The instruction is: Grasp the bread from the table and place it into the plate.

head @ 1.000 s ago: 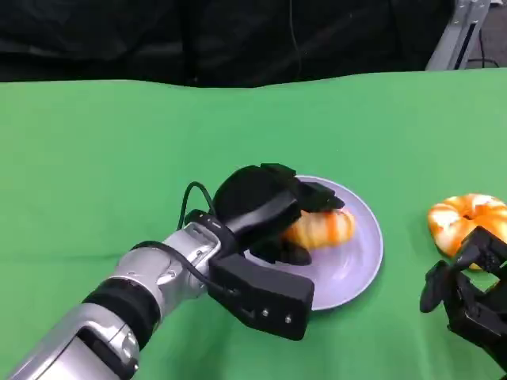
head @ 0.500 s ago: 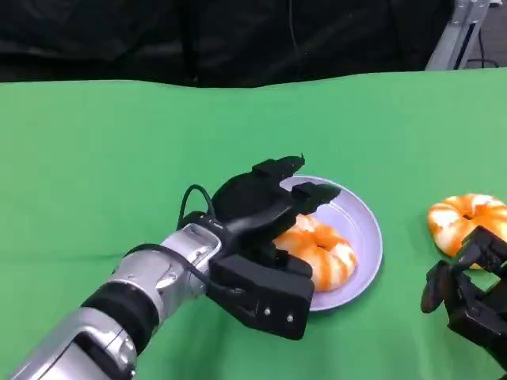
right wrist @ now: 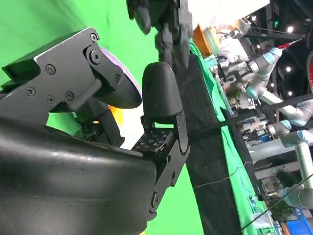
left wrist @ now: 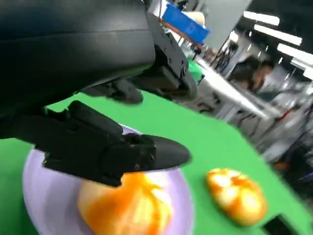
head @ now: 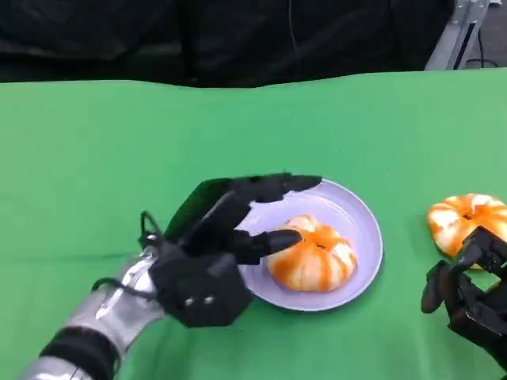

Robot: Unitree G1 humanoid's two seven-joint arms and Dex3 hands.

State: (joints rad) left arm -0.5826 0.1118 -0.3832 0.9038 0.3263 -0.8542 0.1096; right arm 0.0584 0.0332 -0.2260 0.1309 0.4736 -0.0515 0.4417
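While the bread (head: 310, 255) sits on the plate (head: 360, 214), left hand (head: 230, 229) is released, fingers spread, one fingertip near or touching the bread at its 9 o'clock. Risk: if that finger is in contact, pulling away could drag the bread toward the rim. A second bread (head: 466, 222) lies on the surface at 3 o'clock; right hand (head: 467, 297) beside it, can't tell its grip.

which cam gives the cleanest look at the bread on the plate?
Head view: the bread sits whole on the plate, with the left robot hand beside it, fingers apart. The left wrist view has it blurred and partly behind a finger. The right wrist view gives just an orange sliver past that hand's own shell.
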